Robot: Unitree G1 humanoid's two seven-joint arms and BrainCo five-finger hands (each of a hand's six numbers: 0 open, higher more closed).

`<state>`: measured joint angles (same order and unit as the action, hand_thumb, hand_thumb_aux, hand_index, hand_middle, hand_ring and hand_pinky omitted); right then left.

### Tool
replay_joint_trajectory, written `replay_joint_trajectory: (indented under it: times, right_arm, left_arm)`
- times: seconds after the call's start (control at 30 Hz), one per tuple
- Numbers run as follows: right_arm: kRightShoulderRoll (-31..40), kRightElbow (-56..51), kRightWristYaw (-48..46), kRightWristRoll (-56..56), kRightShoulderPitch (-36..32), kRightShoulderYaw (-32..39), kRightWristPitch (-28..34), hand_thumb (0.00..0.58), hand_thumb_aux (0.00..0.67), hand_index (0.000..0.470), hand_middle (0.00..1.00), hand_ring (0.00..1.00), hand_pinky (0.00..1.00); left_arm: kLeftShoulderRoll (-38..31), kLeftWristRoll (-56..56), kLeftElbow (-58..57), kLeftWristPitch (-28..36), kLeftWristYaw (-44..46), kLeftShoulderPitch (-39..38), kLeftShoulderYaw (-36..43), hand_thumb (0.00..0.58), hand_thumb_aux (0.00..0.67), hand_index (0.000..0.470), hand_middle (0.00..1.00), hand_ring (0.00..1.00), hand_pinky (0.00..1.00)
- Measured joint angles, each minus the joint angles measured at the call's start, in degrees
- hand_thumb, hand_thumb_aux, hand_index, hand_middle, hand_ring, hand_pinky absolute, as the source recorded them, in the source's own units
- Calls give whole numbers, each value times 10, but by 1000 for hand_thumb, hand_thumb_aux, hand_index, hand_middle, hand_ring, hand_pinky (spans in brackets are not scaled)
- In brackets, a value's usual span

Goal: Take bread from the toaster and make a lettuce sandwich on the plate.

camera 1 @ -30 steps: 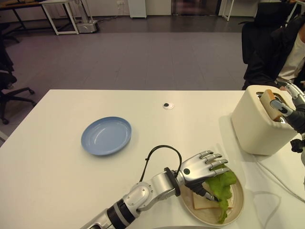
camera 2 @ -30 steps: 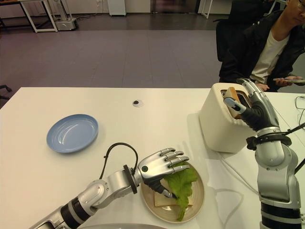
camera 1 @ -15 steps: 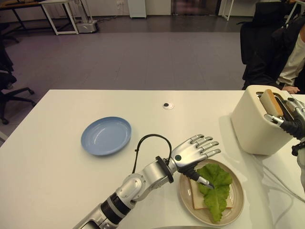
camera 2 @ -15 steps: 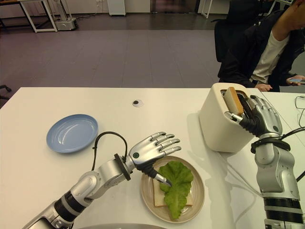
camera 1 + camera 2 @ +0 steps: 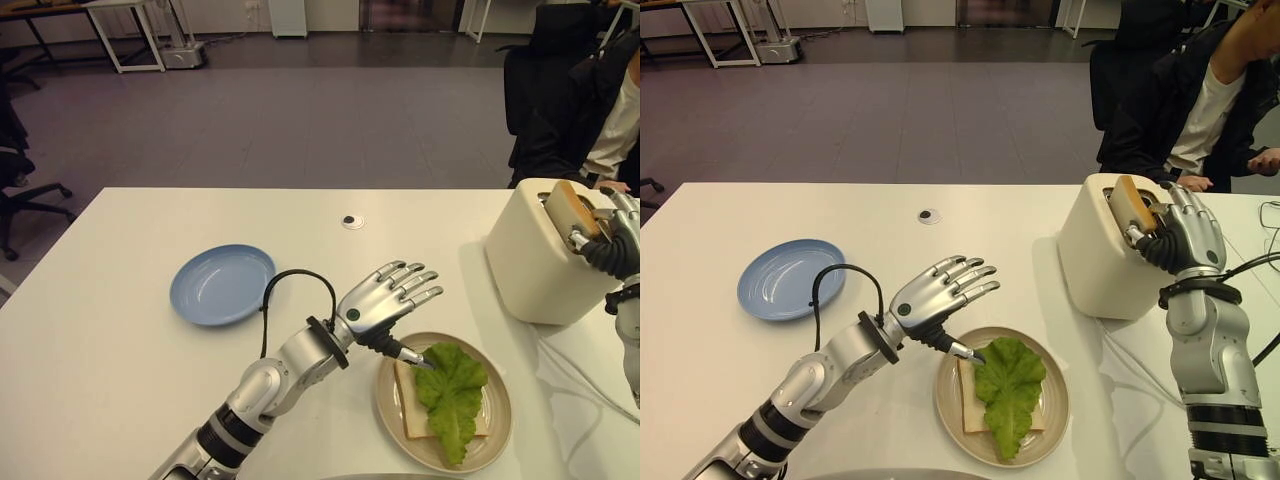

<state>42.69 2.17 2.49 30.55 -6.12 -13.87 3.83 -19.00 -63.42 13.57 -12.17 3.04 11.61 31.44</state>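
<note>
A beige plate [image 5: 502,432] near the table's front edge carries a bread slice [image 5: 411,422] with a lettuce leaf [image 5: 448,388] lying flat on top. My left hand [image 5: 385,300] hovers open just left of and above the plate, its thumb tip close to the leaf's upper edge, nothing in it. At the right, a cream toaster [image 5: 538,268] has a toasted bread slice [image 5: 1132,203] sticking up out of its slot. My right hand [image 5: 1185,235] is at the toaster's top, fingers curled around that slice.
A blue plate [image 5: 222,285] lies on the table's left half. A small black disc [image 5: 348,220] is set in the tabletop at the back. A white cable [image 5: 590,385] runs from the toaster along the right side. A person sits behind the toaster.
My left hand let go of the lettuce and drew back up and to the left; the leaf now lies flat on the bread. My right hand closed around the toaster's slice.
</note>
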Motion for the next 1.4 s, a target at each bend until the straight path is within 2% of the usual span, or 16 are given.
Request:
replay_joint_trajectory:
  times: [0.17,0.27,0.3,0.37,0.43,0.53,0.63,0.8,0.93,1.07,1.23,1.4]
  right_arm:
    - [-26,128,-47,-180,-45,-90,-4,580,670,470,0,0,0]
    - [-49,195,-118,-324,-57,-116,61,580,670,470,0,0,0]
    - [-59,217,-154,-392,-53,-119,112,580,670,470,0,0,0]
    - [-65,245,-198,-467,-32,-125,175,580,670,470,0,0,0]
    - [-60,280,-272,-544,36,-121,236,580,670,470,0,0,0]
    - [-42,292,-365,-571,143,-95,260,580,670,470,0,0,0]
    - [-22,278,-432,-543,206,-63,208,580,670,470,0,0,0]
    - [-12,243,-510,-519,229,-35,98,580,670,470,0,0,0]
    - [-8,214,-539,-472,204,11,14,580,670,470,0,0,0]
    - [-5,188,-535,-410,156,54,-67,580,670,470,0,0,0]
    - [0,109,-529,-339,155,94,-157,580,670,470,0,0,0]
    - [1,56,-541,-345,159,105,-181,580,670,470,0,0,0]
  left_arm:
    - [-7,17,5,8,-2,-2,-31,0,0,0,0,0,0]
    - [-11,19,18,5,-16,-5,-45,0,0,0,0,0,0]
    - [-13,22,33,-4,-30,-6,-51,0,0,0,0,0,0]
    - [-13,28,56,-19,-48,-7,-52,0,0,0,0,0,0]
    - [-15,38,84,-41,-70,-9,-61,0,0,0,0,0,0]
    - [-21,49,116,-73,-95,-17,-75,0,0,0,0,0,0]
    - [-28,68,143,-99,-114,-29,-100,0,0,0,0,0,0]
    - [-41,102,170,-134,-125,-52,-132,0,0,0,0,0,0]
    - [-38,105,163,-150,-112,-56,-120,0,0,0,0,0,0]
    - [-49,118,109,-189,-46,-77,-47,0,0,0,0,0,0]
    - [-72,154,78,-237,21,-93,7,0,0,0,0,0,0]
    - [-84,175,70,-243,64,-97,19,0,0,0,0,0,0]
